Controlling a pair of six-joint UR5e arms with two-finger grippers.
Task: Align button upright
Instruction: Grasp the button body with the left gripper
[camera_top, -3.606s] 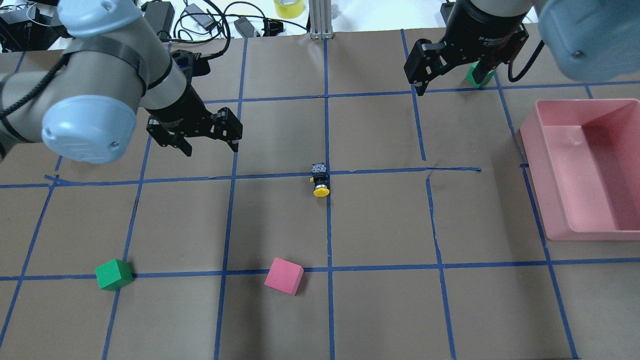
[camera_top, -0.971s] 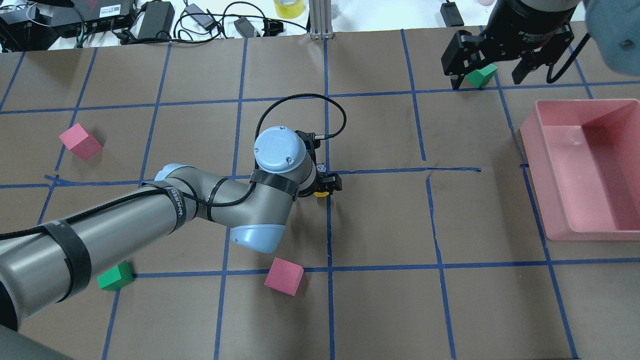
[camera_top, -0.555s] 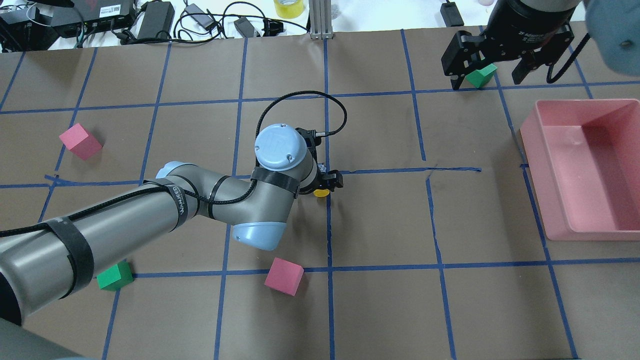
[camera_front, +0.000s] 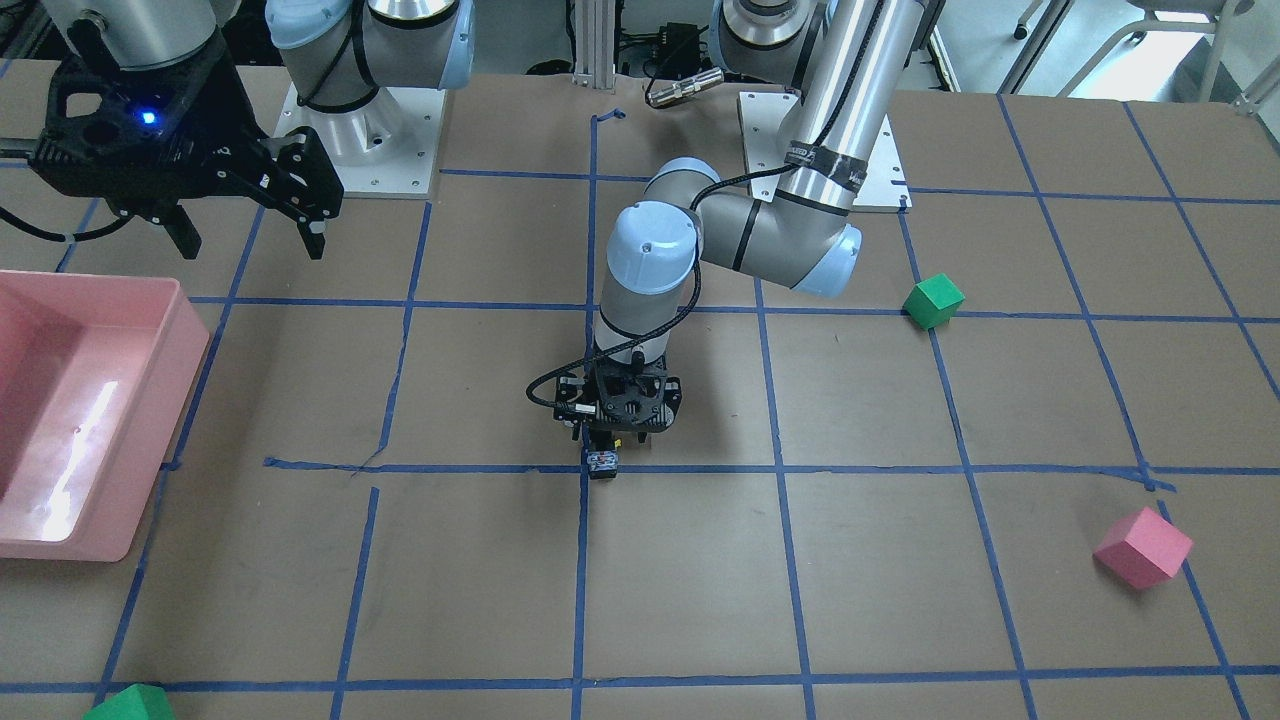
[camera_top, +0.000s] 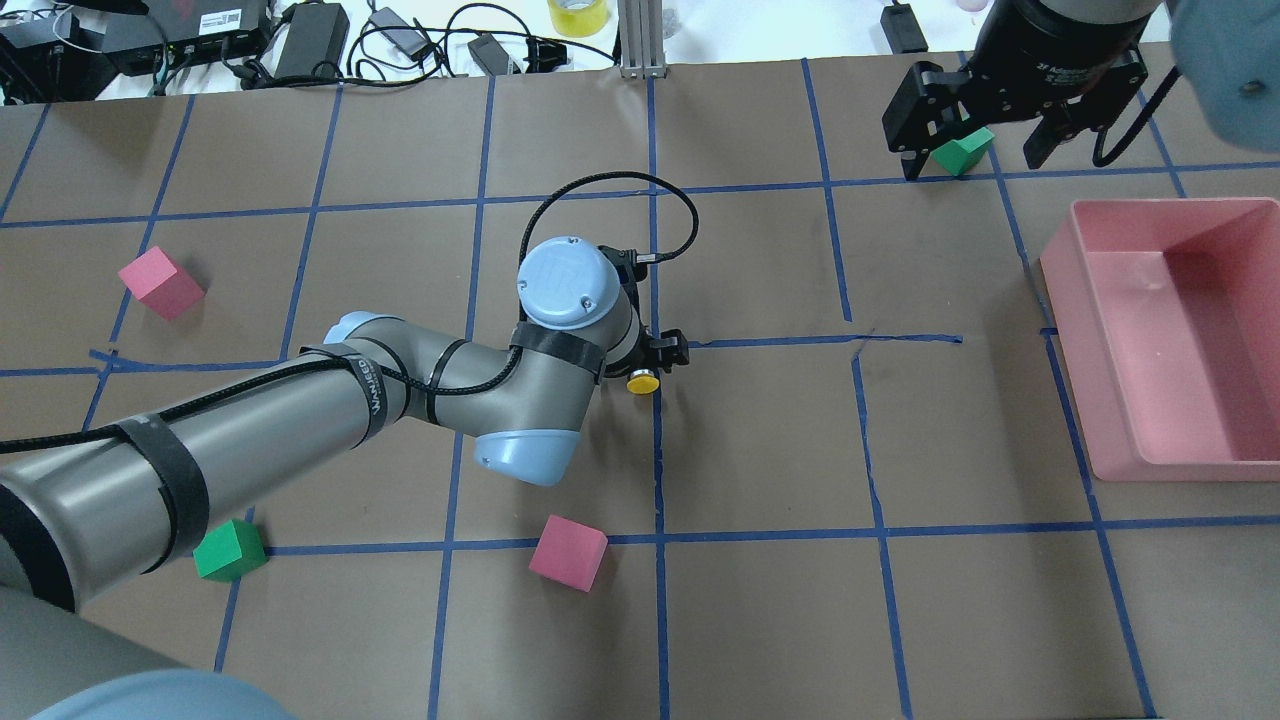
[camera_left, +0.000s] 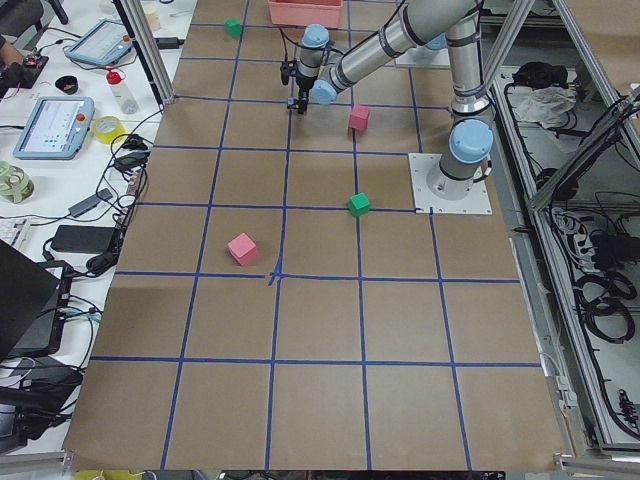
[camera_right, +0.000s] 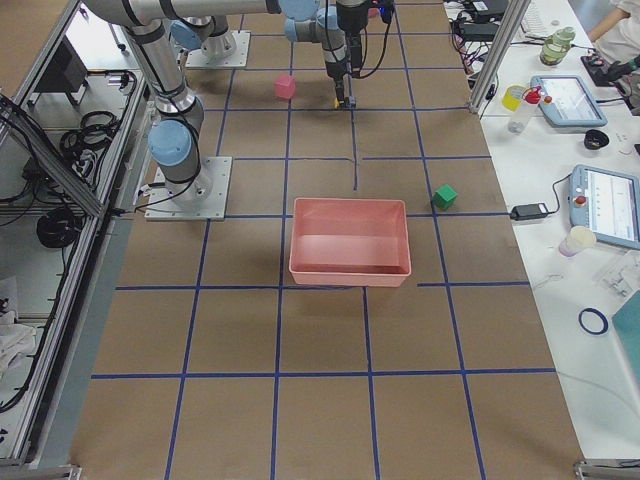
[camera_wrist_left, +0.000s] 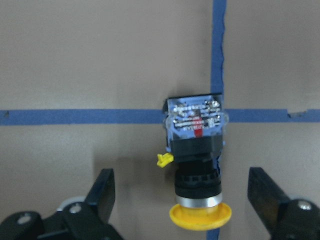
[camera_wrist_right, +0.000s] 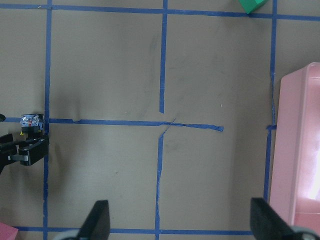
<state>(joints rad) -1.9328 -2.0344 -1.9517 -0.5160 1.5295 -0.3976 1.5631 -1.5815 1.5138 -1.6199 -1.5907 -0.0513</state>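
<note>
The button (camera_wrist_left: 197, 160) lies on its side on the brown table where two blue tape lines cross. Its yellow cap (camera_top: 643, 381) points toward the robot and its white and blue contact block (camera_front: 601, 462) points away. My left gripper (camera_wrist_left: 181, 182) is open and low over it, one finger (camera_wrist_left: 102, 197) on each side, neither touching it. It also shows in the overhead view (camera_top: 648, 358) and the front view (camera_front: 606, 440). My right gripper (camera_top: 988, 158) is open and empty, high at the far right above a green cube (camera_top: 962, 152).
A pink bin (camera_top: 1160, 465) stands at the right edge. A pink cube (camera_top: 568, 552) and a green cube (camera_top: 229, 550) lie near the front, and another pink cube (camera_top: 160, 283) at the left. Cables and power adapters (camera_top: 400, 40) lie beyond the far edge.
The left arm swung in from the far left and came down over the button; in the last second its wrist shifted slightly farther. The button has not moved. The right arm moved slightly right.
</note>
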